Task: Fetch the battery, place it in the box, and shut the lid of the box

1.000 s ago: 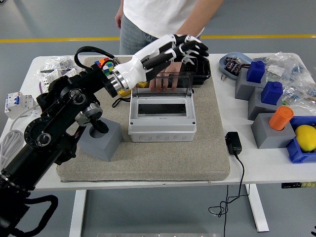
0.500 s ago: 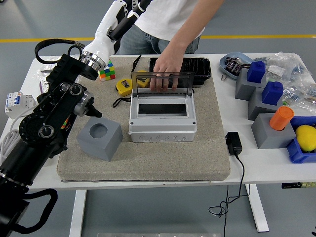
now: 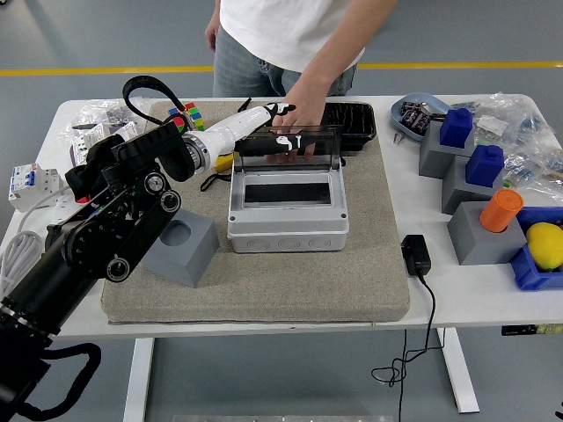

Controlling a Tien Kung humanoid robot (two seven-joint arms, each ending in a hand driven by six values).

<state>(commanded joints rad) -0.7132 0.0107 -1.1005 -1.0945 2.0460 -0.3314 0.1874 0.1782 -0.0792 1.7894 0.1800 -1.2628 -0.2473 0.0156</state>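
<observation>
White table point(image 3: 457, 290) | we see left robot hand point(image 3: 286, 132) behind raised box lid point(image 3: 288, 145), grip unclear | person's hand point(image 3: 303, 110) touching lid

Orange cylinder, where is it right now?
Head view, right side of the table: the orange cylinder stands on a grey block, beside the blue bin.

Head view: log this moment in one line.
left hand: at lid | person's hand: behind lid | box: open | right arm: unseen

Matt grey plastic box point(image 3: 288, 211), seemingly smoky translucent lid point(image 3: 290, 145), coarse cloth mat point(image 3: 352, 281).
</observation>
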